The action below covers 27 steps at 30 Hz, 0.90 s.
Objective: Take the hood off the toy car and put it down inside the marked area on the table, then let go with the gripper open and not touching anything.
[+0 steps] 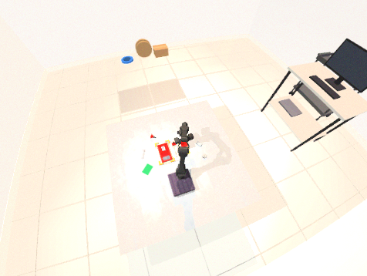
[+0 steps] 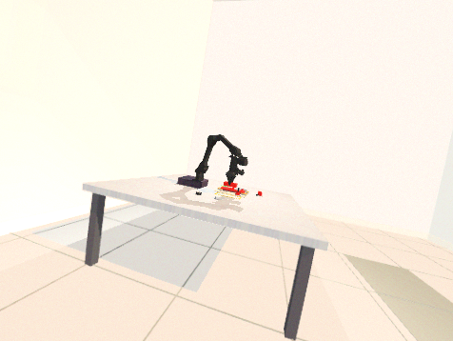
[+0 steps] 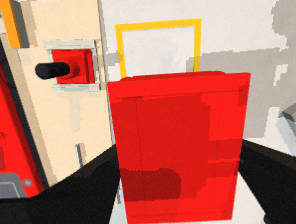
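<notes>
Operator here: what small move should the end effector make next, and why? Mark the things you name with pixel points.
I'd probably ease the end effector [image 3: 174, 146] forward over the yellow outline [image 3: 159, 23], then lower. It grips the red hood [image 3: 172, 145] [image 2: 230, 184], and in the wrist view the hood covers only the outline's near part, its far part showing beyond. In the exterior view the hood looks raised, so letting go now seems early.

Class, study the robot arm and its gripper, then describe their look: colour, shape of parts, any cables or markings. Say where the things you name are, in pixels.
The arm [image 1: 182, 159] [image 2: 206, 154] is very dark, nearly black, with slim links joined by chunkier, rounded joints. Its gripper [image 1: 183, 145] [image 2: 231, 183] [image 3: 174, 146] has two black fingers that look broad and wedge-shaped up close. No cables or markings can be made out.
</notes>
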Available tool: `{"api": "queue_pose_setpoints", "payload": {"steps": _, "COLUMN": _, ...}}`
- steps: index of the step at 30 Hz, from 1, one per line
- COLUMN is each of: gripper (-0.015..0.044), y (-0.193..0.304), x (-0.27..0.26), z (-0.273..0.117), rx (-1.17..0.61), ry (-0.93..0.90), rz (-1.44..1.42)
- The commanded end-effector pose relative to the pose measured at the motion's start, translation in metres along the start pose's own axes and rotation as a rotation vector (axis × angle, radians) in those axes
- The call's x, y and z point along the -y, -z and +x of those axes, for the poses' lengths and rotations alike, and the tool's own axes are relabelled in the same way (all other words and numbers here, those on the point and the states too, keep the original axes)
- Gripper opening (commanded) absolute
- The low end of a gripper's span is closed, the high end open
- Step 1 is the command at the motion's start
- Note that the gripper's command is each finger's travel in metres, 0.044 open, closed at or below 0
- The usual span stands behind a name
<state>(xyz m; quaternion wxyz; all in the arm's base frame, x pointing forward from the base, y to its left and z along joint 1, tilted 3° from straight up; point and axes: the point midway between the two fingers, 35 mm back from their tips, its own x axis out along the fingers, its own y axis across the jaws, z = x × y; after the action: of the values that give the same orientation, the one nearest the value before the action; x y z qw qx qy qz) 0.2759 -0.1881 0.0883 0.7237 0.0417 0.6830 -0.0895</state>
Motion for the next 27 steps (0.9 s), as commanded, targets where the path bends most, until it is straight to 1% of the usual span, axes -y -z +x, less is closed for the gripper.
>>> {"api": "queue_pose_setpoints", "payload": {"steps": 1, "gripper": 0.0, "y": 0.001, "x": -0.001, "z": 0.004, "rx": -0.004, "ry": -0.007, "rz": -0.006}}
{"api": "queue_pose_setpoints", "payload": {"steps": 27, "gripper": 0.0, "y": 0.001, "x": -0.001, "z": 0.02, "rx": -0.004, "ry": -0.007, "rz": -0.006}}
